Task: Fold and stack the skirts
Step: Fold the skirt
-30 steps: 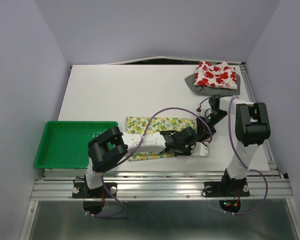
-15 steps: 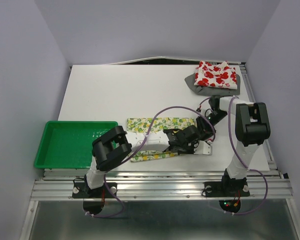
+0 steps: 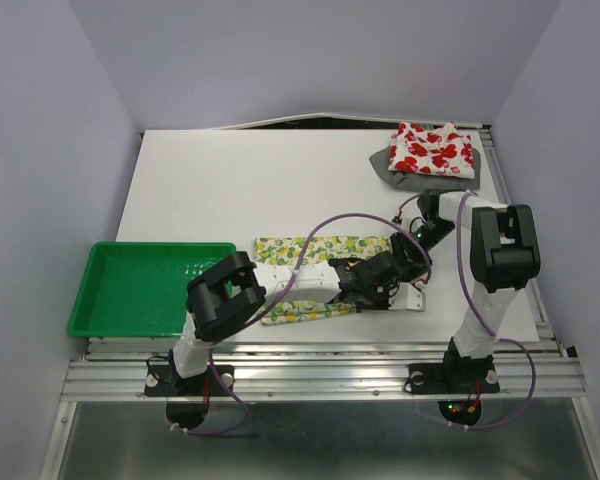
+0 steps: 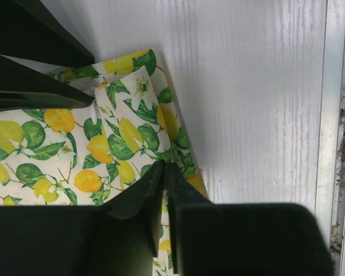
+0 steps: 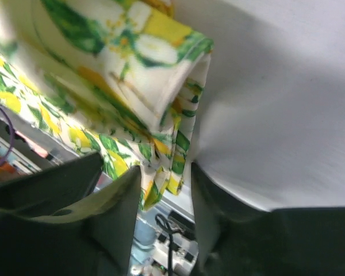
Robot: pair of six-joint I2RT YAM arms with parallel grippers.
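From above, the white table (image 3: 230,190) carries a green tray (image 3: 100,300) at its near left corner, and the lemon skirt (image 3: 315,248) lies as a folded strip near the front edge, right of the tray. The left arm reaches across it to the right, so the left gripper (image 3: 380,285) sits low over the strip's right end. The right gripper (image 3: 412,258) comes in from the other side and stands just beside it. At the far right corner the red-print skirt (image 3: 435,150) rests folded on top of the grey skirt (image 3: 388,165), well apart from both grippers. From this height neither gripper's fingers can be read. In the left wrist view, the left gripper (image 4: 164,167) points at a folded corner of the lemon skirt (image 4: 121,144), which lies on the table (image 4: 247,86) beside the aluminium rail (image 4: 333,115). Its fingers (image 4: 138,195) stand almost together with only a thin slit between them. Yellow and green cloth shows in that slit, so they appear to pinch the skirt's edge, though the contact itself is partly hidden. In the right wrist view, the layered fold of the lemon skirt (image 5: 132,69) fills the upper left against the table (image 5: 276,115). The right gripper (image 5: 165,169) has its fingers (image 5: 118,201) moderately apart, with the hanging edge of the fold sitting in the gap between them, unclamped.
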